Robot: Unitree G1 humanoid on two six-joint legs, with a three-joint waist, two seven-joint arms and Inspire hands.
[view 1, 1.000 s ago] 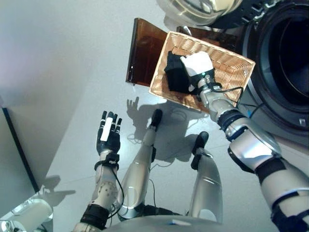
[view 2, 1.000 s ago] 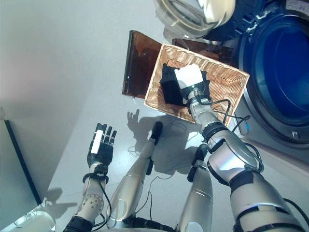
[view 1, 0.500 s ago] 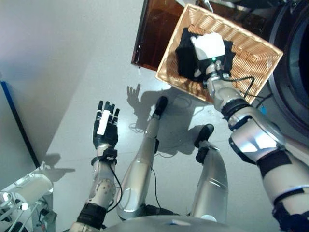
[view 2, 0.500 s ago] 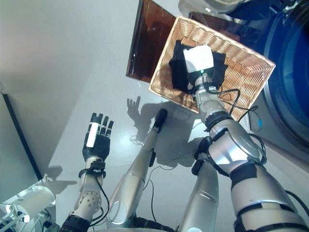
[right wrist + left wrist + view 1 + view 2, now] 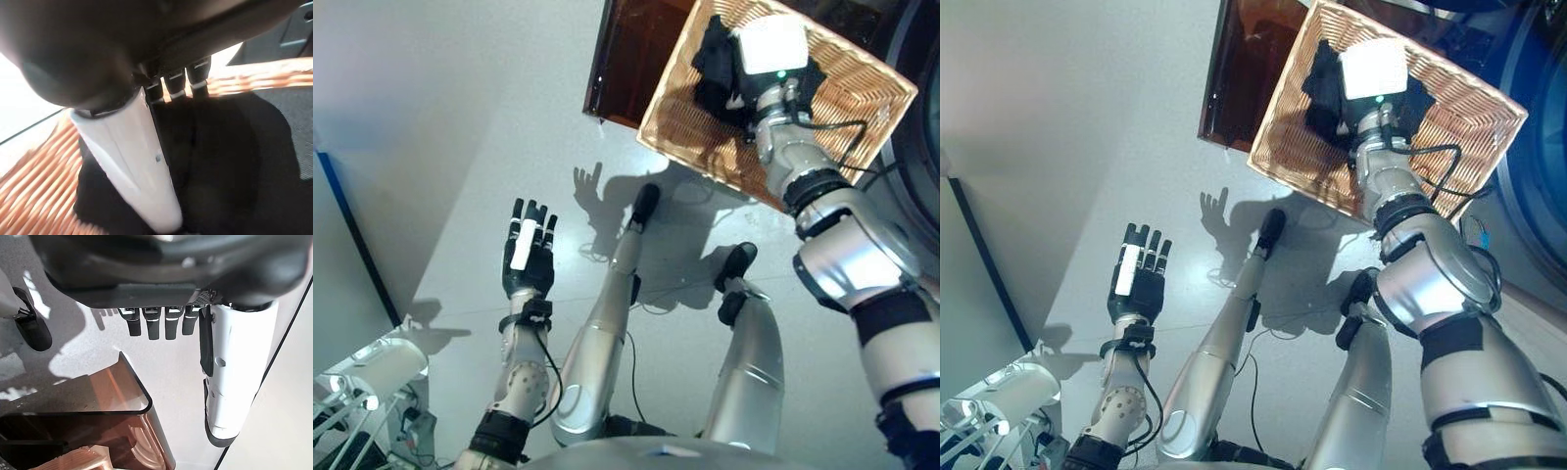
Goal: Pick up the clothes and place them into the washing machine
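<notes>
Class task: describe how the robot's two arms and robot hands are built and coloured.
Both arms are silver-grey with black bands and thin black cables at the wrists. The left robot hand is dark with a white thumb cover; the right robot hand has a white back.

Laundry area, washing machine drum (image 5: 1547, 147), wicker basket (image 5: 1474, 117), smooth grey floor (image 5: 460, 147)

Head stereo downward; wrist cameras close.
</notes>
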